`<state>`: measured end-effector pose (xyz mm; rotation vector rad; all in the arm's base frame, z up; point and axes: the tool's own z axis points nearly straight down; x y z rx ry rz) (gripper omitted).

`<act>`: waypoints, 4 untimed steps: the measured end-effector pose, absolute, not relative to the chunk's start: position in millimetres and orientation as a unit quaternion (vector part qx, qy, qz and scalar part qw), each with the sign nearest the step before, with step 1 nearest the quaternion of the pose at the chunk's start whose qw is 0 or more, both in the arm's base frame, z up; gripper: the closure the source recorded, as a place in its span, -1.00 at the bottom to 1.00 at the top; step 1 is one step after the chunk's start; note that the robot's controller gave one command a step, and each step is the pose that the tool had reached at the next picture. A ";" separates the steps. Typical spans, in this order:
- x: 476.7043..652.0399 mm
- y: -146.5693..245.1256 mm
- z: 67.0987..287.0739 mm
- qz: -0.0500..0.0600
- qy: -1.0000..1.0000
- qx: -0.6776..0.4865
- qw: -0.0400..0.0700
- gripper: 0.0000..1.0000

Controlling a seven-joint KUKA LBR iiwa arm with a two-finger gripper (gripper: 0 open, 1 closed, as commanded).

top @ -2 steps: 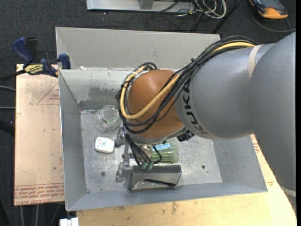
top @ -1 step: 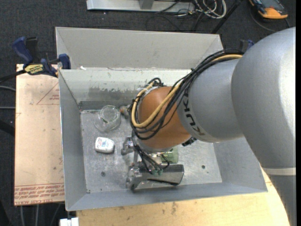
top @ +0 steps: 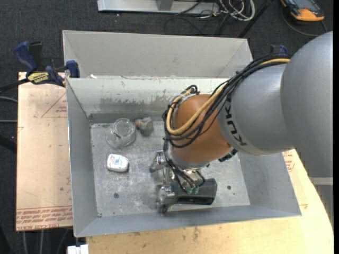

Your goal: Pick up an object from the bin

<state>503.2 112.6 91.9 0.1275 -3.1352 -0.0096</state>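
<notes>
The gripper is down by the middle of the bin's front wall, and I cannot tell whether it is open or closed. The scuffed metal floor is roomy, with the clear cup and grey lump close together and the white oval case apart from them towards the left wall.

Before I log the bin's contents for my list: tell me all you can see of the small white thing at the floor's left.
The small white thing is a rounded, flattish pod, smooth like plastic, with a blue mark on top. It lies flat on the left of the bin floor, below the clear cup in the view, apart from it and touching nothing else.
</notes>
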 end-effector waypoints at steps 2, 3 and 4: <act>485.8 93.2 117.5 -0.001 -0.994 0.113 0.000 -1.00; 511.5 62.4 90.3 -0.002 -0.964 0.265 -0.001 -1.00; 489.1 7.3 87.1 -0.002 -0.988 0.153 -0.005 1.00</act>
